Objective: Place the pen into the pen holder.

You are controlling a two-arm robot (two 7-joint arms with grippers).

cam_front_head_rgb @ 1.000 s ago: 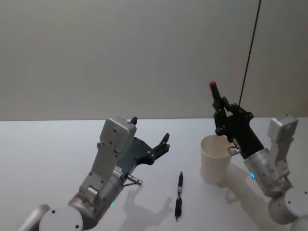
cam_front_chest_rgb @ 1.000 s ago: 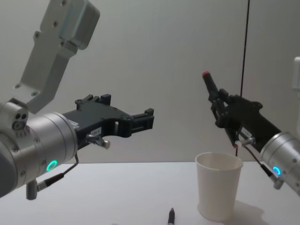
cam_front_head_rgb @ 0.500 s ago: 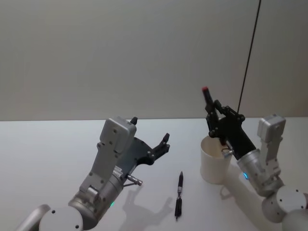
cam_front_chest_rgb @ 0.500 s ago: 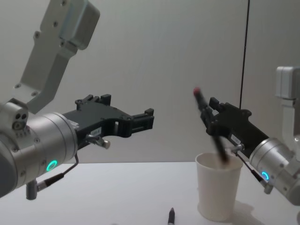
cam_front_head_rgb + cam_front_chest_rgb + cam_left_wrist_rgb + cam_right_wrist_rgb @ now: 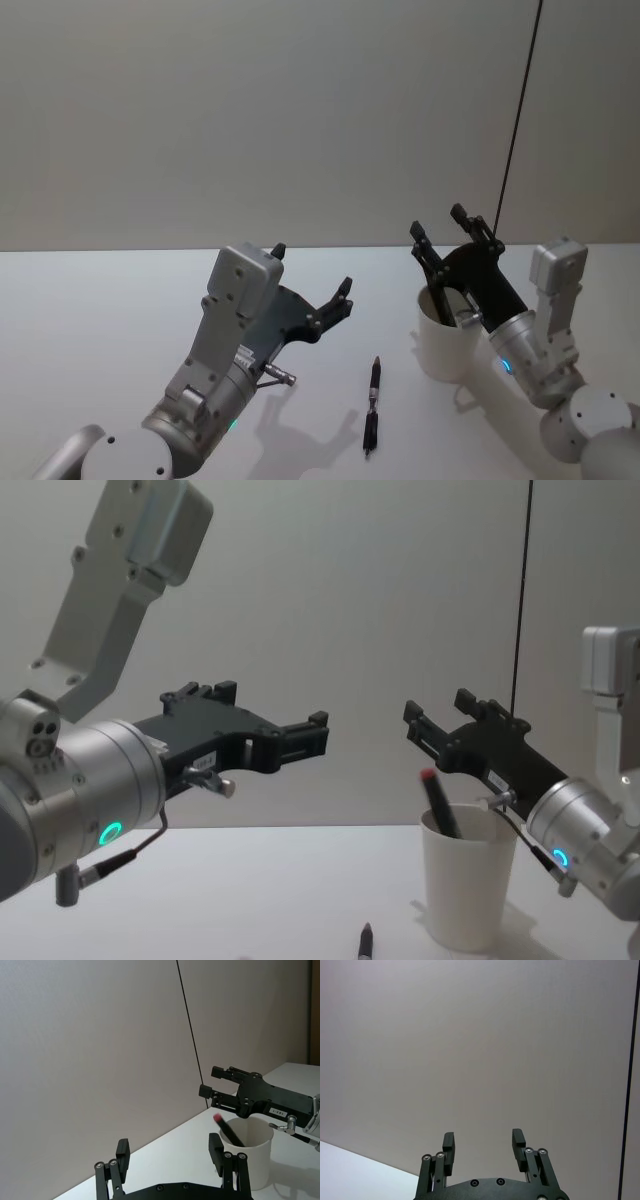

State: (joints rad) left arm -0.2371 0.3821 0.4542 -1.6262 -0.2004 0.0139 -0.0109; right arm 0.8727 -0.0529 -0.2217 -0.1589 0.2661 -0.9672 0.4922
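While the right gripper (image 5: 436, 716) hangs at the right of the chest view, just above the pen holder (image 5: 468, 892), we see its fingers spread wide and gripping nothing. The right wrist view shows the same right gripper (image 5: 484, 1139) with its two fingers apart against a plain wall.

We find the red-tipped pen (image 5: 437, 800) standing tilted inside the pen holder. Its red end leans toward the left of the frame and rises just over the rolled rim, and its lower part is hidden by the cup wall. From the left wrist view, the pen (image 5: 228, 1131) slants out of the white cup (image 5: 256, 1160) at the lower right, below the right gripper (image 5: 211, 1081).

We see the pen holder (image 5: 447, 348) upright on the desk (image 5: 100, 300) at the right of the head view. A second pen (image 5: 372, 405) lies flat at lower centre, well apart from the cup.

The left gripper (image 5: 313, 268) hovers above the desk left of centre, open and empty.
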